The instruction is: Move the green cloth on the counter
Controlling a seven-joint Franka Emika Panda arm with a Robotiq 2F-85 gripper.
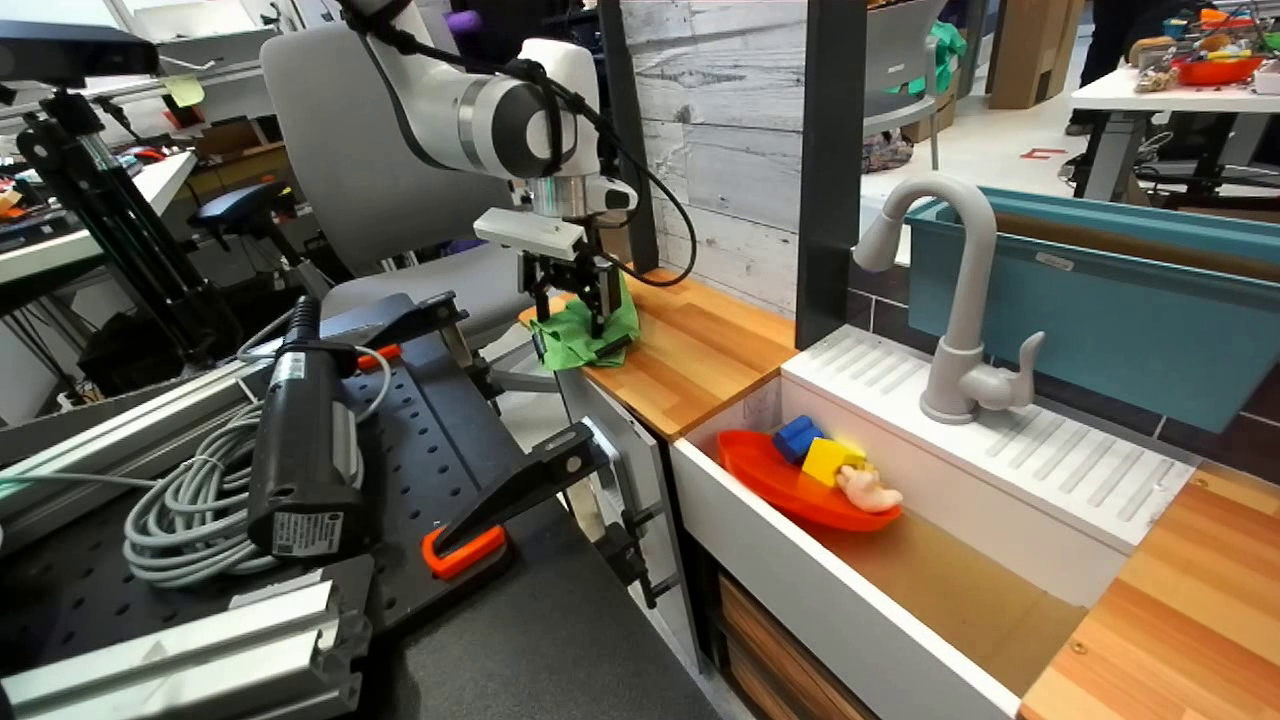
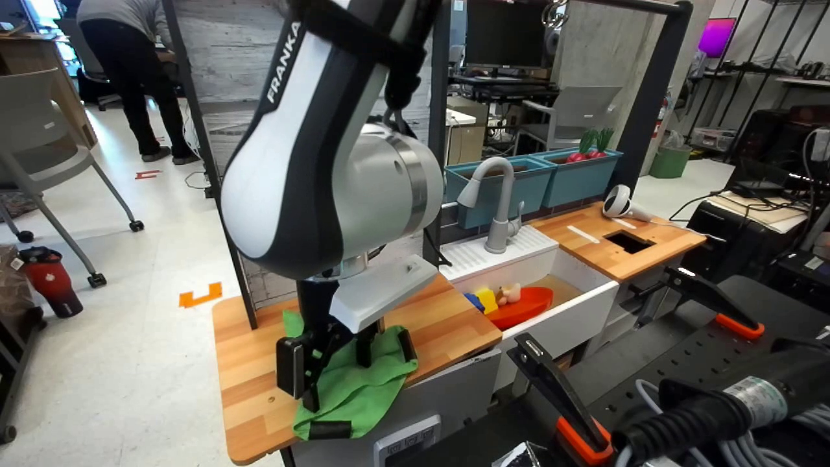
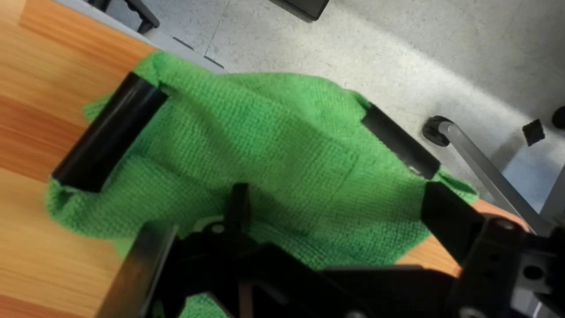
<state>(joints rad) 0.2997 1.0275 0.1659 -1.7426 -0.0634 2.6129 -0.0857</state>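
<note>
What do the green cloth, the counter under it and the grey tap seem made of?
Green cloth: matte fabric, perhaps microfibre; the wrist view shows a nubby texture.
Counter: wood or printed laminate, satin finish; strips of varied tan show.
Grey tap: probably dull plastic, lacking metallic shine; painted metal is possible.

Beneath the parted fingers of the gripper (image 3: 337, 196), the rumpled green cloth (image 3: 273, 141) is spread on the wooden counter (image 3: 39, 234) and past its edge, with one black band (image 3: 110, 132) placed outward of one fingertip, a second band (image 3: 401, 140) just ahead of the other, and pale floor (image 3: 379, 62) exposed beyond.
</note>
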